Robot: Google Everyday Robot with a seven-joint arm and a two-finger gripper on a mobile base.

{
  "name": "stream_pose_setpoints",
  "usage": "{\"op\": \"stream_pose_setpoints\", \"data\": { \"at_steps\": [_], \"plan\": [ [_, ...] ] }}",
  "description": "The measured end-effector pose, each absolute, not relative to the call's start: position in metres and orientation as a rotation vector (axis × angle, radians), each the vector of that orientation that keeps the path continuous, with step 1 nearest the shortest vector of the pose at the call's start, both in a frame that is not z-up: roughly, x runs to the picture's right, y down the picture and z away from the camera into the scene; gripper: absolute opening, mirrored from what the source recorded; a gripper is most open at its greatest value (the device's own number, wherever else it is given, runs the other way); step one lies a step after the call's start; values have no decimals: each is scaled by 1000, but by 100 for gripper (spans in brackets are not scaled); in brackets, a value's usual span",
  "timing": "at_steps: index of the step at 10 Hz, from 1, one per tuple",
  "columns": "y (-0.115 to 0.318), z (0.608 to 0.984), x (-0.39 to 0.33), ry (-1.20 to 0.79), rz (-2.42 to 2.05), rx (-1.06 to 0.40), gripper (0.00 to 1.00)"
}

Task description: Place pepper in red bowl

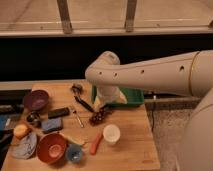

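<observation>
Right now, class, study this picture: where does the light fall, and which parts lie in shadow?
Camera view: warm, even light on the wooden table and the pale arm; a dark band behind the table; the tool hangs dim under the arm, just above the dark red cluster; the pepper and the red bowl show no glare.

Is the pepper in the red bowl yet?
Out: pepper lies on the table, outside the red bowl; tool hangs by the green tray.

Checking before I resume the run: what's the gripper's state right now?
Gripper: open; it hangs above the dark red cluster, by the green tray. The pepper lies beside the white cup, unheld.
</observation>
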State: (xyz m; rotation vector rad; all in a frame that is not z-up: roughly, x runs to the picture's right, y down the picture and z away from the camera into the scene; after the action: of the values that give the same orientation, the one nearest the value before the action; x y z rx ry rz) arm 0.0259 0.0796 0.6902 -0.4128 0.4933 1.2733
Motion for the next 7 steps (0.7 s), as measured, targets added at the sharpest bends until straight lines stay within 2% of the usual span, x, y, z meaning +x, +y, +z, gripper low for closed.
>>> {"op": "stream_pose_setpoints", "data": {
  "at_steps": [7],
  "plan": [
    [110,713,-38,508,1135,-466,80]
  ]
}}
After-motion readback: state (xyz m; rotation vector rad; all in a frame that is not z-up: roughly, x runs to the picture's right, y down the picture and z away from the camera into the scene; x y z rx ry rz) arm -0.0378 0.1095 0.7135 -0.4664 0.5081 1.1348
